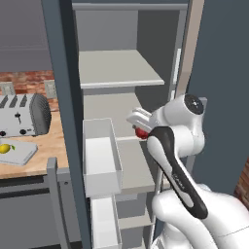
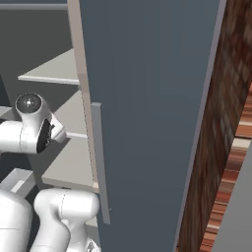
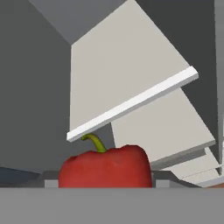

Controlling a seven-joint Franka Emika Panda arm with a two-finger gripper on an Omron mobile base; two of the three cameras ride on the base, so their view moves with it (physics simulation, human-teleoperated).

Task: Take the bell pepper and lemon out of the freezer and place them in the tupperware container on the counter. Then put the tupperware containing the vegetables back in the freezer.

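Jaws: state can't be told; fingertips hidden behind the bell pepper (image 3: 105,166) in hand view, and in left base view the gripper (image 1: 139,127) is seen only from behind.

Item 1, bell pepper: bright red, blocky, curved green stem; sits right at gripper, inside freezer (image 1: 63,97) over the middle shelf. Left base view shows just a small red patch (image 1: 141,133) beside the white hand; rest covered by wrist.

Item 2, lemon (image 1: 5,148): yellow, w/ tiny green leaf, lies in tupperware container (image 1: 22,154) on counter (image 1: 46,151), far left, well apart from arm.

Item 3, toaster (image 1: 24,115): silver, dark end cap, just behind container, cut off at left edge.

Item 4, pale drawer (image 1: 101,158): pulled out, left of arm, btwn gripper and counter. Second drawer (image 1: 104,223) below, also out.

Item 5, freezer door (image 2: 147,113): open, dark blue-grey, blocks most of right base view; brick wall (image 2: 216,147) to its right.

Item 6, upper shelf (image 1: 116,70): light grey, flat.
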